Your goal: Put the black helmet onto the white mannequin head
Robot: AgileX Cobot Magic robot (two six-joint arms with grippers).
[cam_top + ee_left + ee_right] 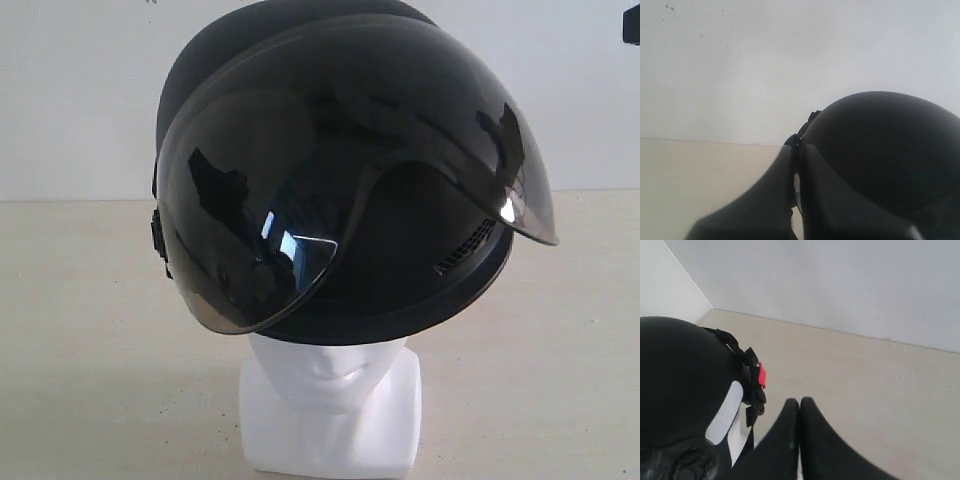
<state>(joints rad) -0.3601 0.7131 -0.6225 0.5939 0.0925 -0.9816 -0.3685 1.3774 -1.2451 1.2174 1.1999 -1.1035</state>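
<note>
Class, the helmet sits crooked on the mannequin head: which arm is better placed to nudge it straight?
Left, probably. The left gripper, shut, is well away from the black helmet, its tips only lining up with the edge in its wrist view. The right gripper, also shut, points past the shell, apart from the red strap buckle.

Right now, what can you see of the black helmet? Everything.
The black helmet sits on the white mannequin head, covering it down to about the nose, tilted lower on the exterior view's left. Matte rounded shell, glossy smoky bubble visor in front, black strap with a red buckle tab at one side. The left gripper and right gripper are shut away from the shell, not touching it.
</note>
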